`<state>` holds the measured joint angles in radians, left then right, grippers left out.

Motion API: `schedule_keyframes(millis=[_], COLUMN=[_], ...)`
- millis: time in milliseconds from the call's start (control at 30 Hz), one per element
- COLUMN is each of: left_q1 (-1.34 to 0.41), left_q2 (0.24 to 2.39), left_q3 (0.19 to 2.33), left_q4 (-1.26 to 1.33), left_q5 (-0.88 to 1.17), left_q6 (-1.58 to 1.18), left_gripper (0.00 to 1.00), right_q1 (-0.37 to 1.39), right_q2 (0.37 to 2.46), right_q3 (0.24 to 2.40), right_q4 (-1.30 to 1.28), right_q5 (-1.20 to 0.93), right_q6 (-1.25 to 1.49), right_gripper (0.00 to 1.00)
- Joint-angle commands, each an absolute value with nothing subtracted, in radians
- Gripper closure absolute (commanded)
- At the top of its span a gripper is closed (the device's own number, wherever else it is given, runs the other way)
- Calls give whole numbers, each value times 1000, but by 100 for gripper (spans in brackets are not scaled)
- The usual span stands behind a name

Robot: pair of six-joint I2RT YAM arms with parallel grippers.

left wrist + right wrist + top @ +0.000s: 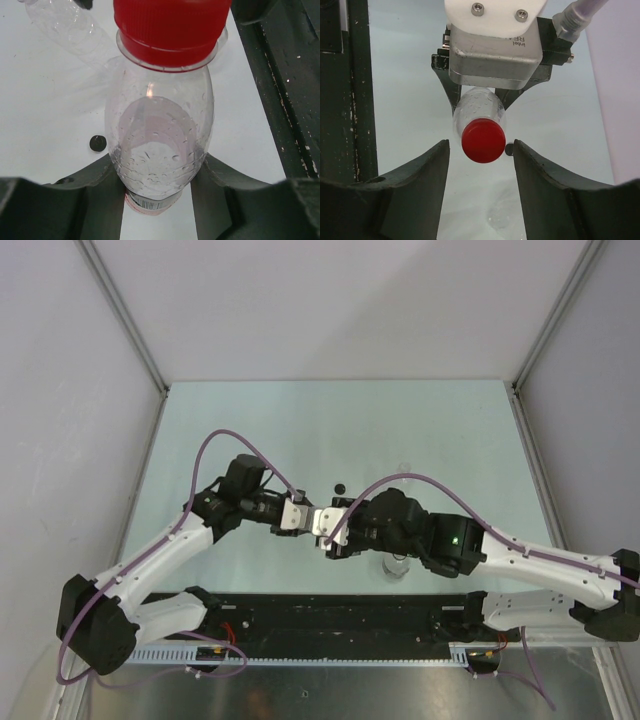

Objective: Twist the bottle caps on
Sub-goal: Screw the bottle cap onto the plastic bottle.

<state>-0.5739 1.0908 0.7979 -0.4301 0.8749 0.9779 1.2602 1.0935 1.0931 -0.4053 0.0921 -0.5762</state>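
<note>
My left gripper (pixel 157 161) is shut on the body of a small clear bottle (pixel 160 125) with a red-and-white label, held roughly upright above the table. A red cap (pixel 172 30) sits on its neck. In the right wrist view that red cap (pixel 483 140) faces me between the tips of my right gripper (pixel 481 146), which is open with a gap on each side of the cap. The two grippers (pixel 300 517) (pixel 326 530) meet nose to nose at the table's middle. A black cap (pixel 339 486) lies loose on the table just beyond them. The whitish cap is out of view.
A second clear bottle (pixel 65 25) lies on the table past the held one. Another clear bottle (pixel 395 566) shows beneath the right arm. The black rail (pixel 330 615) runs along the near edge. Grey walls enclose the table at back and sides.
</note>
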Motion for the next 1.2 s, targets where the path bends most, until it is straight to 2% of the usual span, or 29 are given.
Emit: schedule_keyframes(millis=[0,200,400,533,633,667,733,800,900,1167], left_q1=[-579,-580,-581,-581,-581,-581,-581,-581,-581,-581], left_q2=[1082,1085,1088,1093,1094,1094,1092,1094,1105,1169], left_q3=[807,808,811,814,814,815,817,827,860,992], left_q4=[-426,-430,-432,-434,-436,-436,-437,-437,-435,-390], left_q5=[887,887,884,877,864,860,856,851,826,754], left_q6=[998,1000,996,993,991,989,986,978,947,840], left_gripper=[50,50,49,49,49,50,50,50,50,51], right_q1=[1246,1244,1245,1245,1246,1244,1242,1239,1238,1245], right_q2=[1095,1107,1114,1118,1117,1117,1121,1126,1139,1218], right_q3=[1100,1100,1099,1099,1099,1098,1099,1098,1097,1092], right_q4=[-364,-359,-345,-344,-349,-352,-359,-359,-330,-169], right_q5=[61,63,41,48,55,57,71,93,165,476], right_q6=[-580,-579,-583,-580,-561,-551,-529,-493,-401,-40], right_gripper=[43,47,43,47,60,66,86,94,99,100])
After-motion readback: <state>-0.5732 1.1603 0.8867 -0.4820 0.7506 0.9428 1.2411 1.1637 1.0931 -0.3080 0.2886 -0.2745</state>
